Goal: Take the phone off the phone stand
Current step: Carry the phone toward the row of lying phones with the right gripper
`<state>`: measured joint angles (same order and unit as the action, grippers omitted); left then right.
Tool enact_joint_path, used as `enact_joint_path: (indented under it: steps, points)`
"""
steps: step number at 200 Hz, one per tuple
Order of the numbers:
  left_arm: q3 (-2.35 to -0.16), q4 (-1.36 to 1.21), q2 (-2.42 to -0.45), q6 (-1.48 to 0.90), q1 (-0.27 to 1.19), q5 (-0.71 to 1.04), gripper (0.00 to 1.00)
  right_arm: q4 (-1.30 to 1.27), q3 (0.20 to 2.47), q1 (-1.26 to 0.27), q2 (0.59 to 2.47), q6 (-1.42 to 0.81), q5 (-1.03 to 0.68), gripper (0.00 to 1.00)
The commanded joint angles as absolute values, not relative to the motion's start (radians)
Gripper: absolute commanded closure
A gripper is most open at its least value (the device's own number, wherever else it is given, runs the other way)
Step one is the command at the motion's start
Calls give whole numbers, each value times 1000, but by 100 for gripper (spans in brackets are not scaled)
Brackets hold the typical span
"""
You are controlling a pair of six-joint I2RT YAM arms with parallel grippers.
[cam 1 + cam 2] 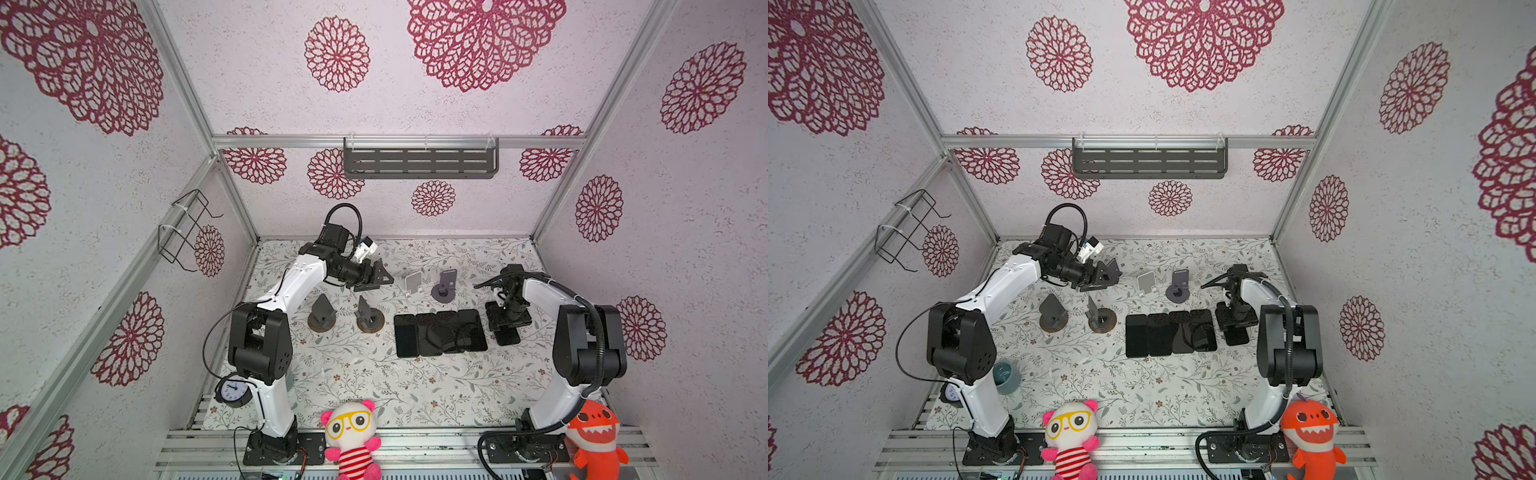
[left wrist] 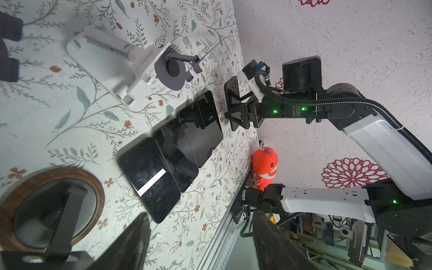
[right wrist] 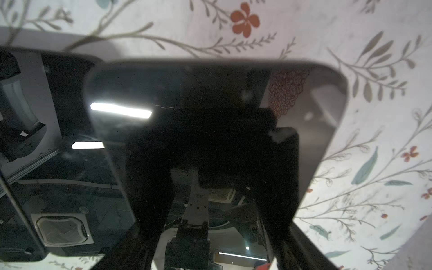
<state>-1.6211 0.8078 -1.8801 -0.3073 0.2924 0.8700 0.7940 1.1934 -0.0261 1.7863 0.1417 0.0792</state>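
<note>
Phone (image 1: 508, 337) is off every stand in view. It sits low over the floral cloth (image 1: 374, 386), just beside the row of four phones (image 1: 440, 332) on that row's right in both top views. The right gripper (image 1: 508, 323) points down over its far half.

All stands look bare: white stand (image 1: 413, 284), purple stand (image 1: 444, 286), a round-base stand (image 1: 322, 316) and its twin (image 1: 369, 319). So the removal itself looks done, imo. What's left is at most settling the phone flat, letting go and backing the arm off.

Can't tell if it already lies on the cloth or hangs a touch above. In the right wrist view its edge overlaps the neighbour phone, which hints it's raised, but no clear gap shows.

Right gripper's fingers (image 3: 297, 254) stand wide apart, one at each long side of the phone. Whether they pinch it or sit slack, I can't tell.

Left gripper (image 1: 384, 276) hovers well apart from the phone, toward the back near the white stand. Its fingers (image 2: 131, 245) are spread w/ nothing btwn them.

Looks: a thin black slab w/ rounded corners, screen up and dark. The glass is glossy as a mirror, reflecting a bright light strip, a patch of the red wall pattern and the gripper's own underside. No case or cable seen. Prob. slick to hold by the edges.
</note>
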Motion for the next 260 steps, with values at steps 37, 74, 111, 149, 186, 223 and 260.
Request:
enact_joint_path:
  steps: [37, 74, 111, 149, 186, 223, 260]
  points:
    - [-1620, 808, -1856, -288, 291, 861, 28, 798, 1226, -21, 1808, 151, 35, 64]
    - [-1622, 815, -1858, -285, 291, 844, 28, 804, 1228, -21, 1832, 133, 38, 48]
    - [-1629, 829, -1852, -275, 291, 822, 27, 796, 1229, -21, 1846, 117, 40, 34]
    - [-1629, 833, -1850, -273, 290, 810, 27, 801, 1229, -21, 1862, 96, 41, 24]
    - [-1630, 837, -1851, -269, 290, 807, 27, 807, 1230, -21, 1848, 87, 42, 18]
    - [-1630, 837, -1852, -269, 291, 807, 27, 813, 1238, -20, 1801, 71, 56, 17]
    - [-1632, 838, -1850, -267, 291, 808, 27, 806, 1261, 9, 1707, 55, 83, 18]
